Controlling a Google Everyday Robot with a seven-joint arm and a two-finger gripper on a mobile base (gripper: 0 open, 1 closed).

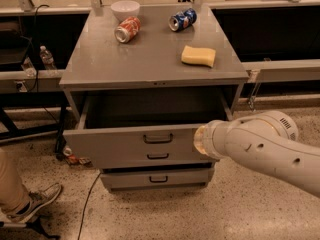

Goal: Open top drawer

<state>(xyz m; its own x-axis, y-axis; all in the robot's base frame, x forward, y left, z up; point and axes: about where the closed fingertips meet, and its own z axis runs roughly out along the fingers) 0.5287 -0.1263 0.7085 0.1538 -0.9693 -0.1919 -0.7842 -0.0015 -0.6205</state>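
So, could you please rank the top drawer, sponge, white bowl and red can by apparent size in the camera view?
1. top drawer
2. yellow sponge
3. white bowl and red can: too alike to rank.
The gripper is at the drawer front's right end.

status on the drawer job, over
Gripper at right end of top drawer front panel. Drawer pulled well out, grey interior showing. Person's shoe on floor at left, apart from the drawer.
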